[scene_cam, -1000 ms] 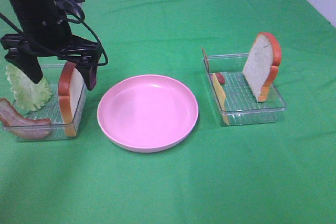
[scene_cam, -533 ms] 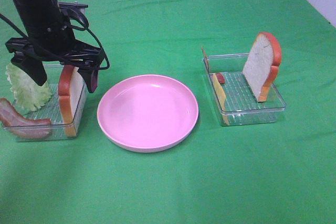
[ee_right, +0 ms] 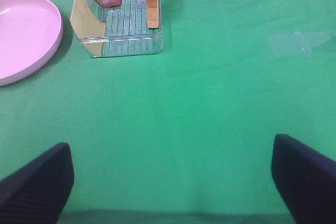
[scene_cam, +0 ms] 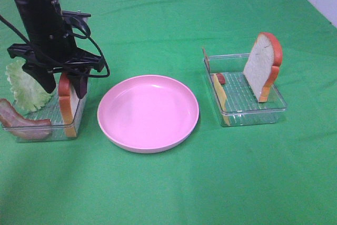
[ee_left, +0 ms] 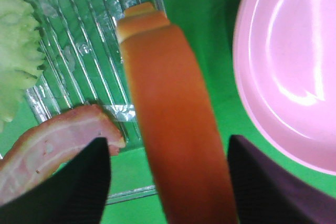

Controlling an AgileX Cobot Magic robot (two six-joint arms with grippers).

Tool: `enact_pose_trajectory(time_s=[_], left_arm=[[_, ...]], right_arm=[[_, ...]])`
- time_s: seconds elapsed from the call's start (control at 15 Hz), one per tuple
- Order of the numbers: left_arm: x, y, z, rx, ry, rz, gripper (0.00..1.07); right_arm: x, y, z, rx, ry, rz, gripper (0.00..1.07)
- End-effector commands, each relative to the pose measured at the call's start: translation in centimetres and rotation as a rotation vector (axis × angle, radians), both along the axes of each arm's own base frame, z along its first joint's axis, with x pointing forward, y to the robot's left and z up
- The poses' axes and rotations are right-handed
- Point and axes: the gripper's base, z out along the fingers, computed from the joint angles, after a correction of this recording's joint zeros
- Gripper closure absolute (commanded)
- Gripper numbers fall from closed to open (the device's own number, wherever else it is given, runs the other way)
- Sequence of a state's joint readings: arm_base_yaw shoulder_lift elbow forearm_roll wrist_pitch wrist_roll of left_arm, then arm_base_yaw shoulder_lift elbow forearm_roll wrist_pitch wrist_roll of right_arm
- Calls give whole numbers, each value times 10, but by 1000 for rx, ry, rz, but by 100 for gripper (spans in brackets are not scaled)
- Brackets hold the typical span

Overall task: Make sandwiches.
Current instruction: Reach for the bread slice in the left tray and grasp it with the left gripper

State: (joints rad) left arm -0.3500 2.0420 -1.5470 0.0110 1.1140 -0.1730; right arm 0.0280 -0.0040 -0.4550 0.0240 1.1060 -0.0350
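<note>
In the left clear tray [scene_cam: 50, 114] a bread slice [scene_cam: 66, 106] stands on edge, with a lettuce leaf [scene_cam: 22, 85] and a bacon strip [scene_cam: 21, 124] beside it. My left gripper [scene_cam: 64, 84] straddles the slice's top, jaws open; the left wrist view shows the orange crust [ee_left: 168, 114] between the dark fingertips [ee_left: 79, 182], with a gap on the bacon [ee_left: 58, 140] side. The right tray [scene_cam: 247, 106] holds another upright bread slice [scene_cam: 263, 67], yellow cheese [scene_cam: 219, 93] and a small bacon piece [scene_cam: 221, 78]. My right gripper [ee_right: 173, 182] is open over bare cloth, outside the high view.
A round pink plate [scene_cam: 148, 111] sits between the two trays on the green cloth. The left arm's cable loops beside the left tray. In the right wrist view the right tray [ee_right: 131, 43] and the plate rim [ee_right: 26, 30] lie well ahead of the fingers.
The left gripper's jaws have narrowed around the top of the left bread slice and shifted slightly toward it. The right side has not changed.
</note>
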Motion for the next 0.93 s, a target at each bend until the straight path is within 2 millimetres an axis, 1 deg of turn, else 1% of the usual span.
enact_pose_trajectory(time_s=[0.07,0.13,0.4,0.47,0.53,0.6,0.67,0.93], left_arm=[[1,0,-1,9,0,0,79],[1,0,-1,10,-2,0,83],[3,-2,-1,-12,-19,7,83],[3,-2,-1,-15,-26,36,83],[3,-2,-1,-16,-26,52,87],[4,-1,-1,-10,-28,54,101],[3,-1,0,-11,-29,54,107],[4,-1,4,-22,-55,98,107]], right_arm=[[-3,0,0,-7,-27,5,9],[-3,0,0,-7,-27,5,9],[-3,0,0,-7,-27,5,9],[-3,0,0,-7,-27,5,9],[-3,0,0,-7,-27,5,9],[-3,0,0,-7,-27,5,9],[-3,0,0,-7,-27,5,9],[-3,0,0,-7,-27,5,9]])
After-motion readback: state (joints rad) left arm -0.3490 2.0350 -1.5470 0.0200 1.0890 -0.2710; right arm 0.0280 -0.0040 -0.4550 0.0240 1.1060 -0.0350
